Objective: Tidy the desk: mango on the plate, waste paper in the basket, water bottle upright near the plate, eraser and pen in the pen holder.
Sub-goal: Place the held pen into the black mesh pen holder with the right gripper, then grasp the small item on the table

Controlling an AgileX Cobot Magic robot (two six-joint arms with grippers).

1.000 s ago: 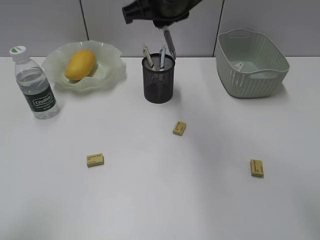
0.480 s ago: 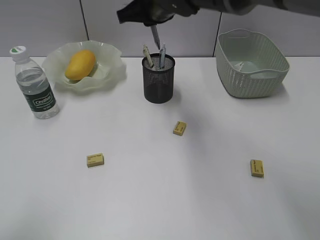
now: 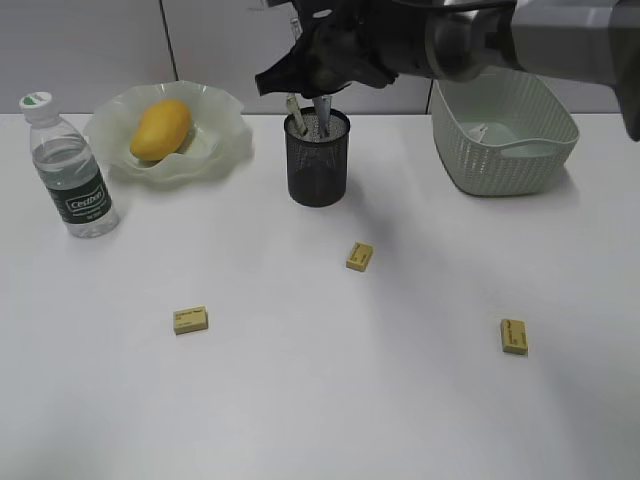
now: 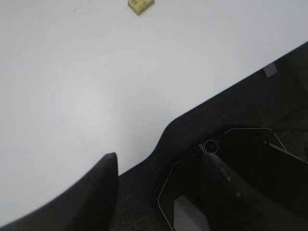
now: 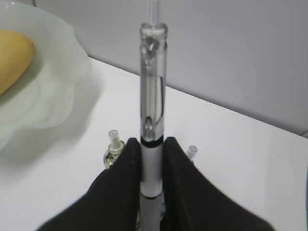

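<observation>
- Right gripper [image 5: 151, 159] pinching a clear-barrelled pen [image 5: 153, 86] between its black fingers [image 5: 120, 187], barrel upright — presumably so the tip can drop straight down into the cup.
- Positioned directly over the pen holder [image 3: 317, 160]; two other pens [image 3: 296, 113] already standing inside, tops poking above the rim, so little room to spare.
- Left gripper [image 4: 159, 187] spread wide and empty, parked off the near edge of the desk [image 3: 300, 400], well away from the pen holder — likely kept clear of the working arm.
- Mango [image 3: 161, 129] lying in the plate [image 3: 225, 145], left of the pen holder.
- Water bottle [image 3: 70, 170] upright, just beyond the plate on the pen holder's left side.
- Basket [image 3: 505, 125] to the right of the pen holder; a pale scrap inside, probably the waste paper, though too small to be sure.
- Three erasers loose on the desk in front of the pen holder — one nearest [image 3: 359, 256], one front-left [image 3: 190, 320], one front-right [image 3: 513, 336] — apparently the remaining work.
- Next step, judged: lower, then release the pen.
</observation>
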